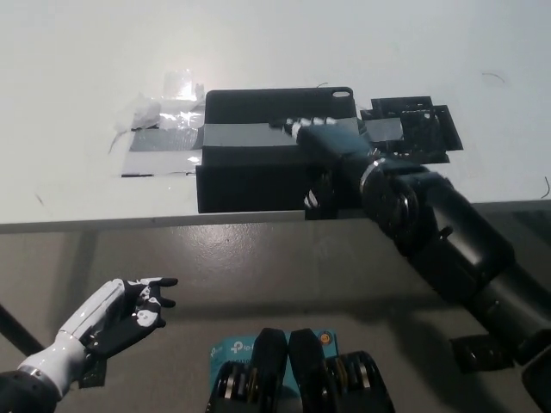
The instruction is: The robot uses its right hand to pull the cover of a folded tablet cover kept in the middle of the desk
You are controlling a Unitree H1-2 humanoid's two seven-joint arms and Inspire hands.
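Tablet cover (pixel 258 151) lies directly under your right robot hand (pixel 323 146), long axis crosswise; its grip can't be told.

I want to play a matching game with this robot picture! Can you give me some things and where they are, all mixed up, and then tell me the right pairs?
Things:
1. tablet cover
2. right hand
3. left hand
4. grey tape

Places:
A. low down, below the desk edge
B. moving above the tablet cover
C. sticking out left of the cover
D. lying flat near the desk's front edge

Pairs: 1-D, 2-B, 3-A, 4-C
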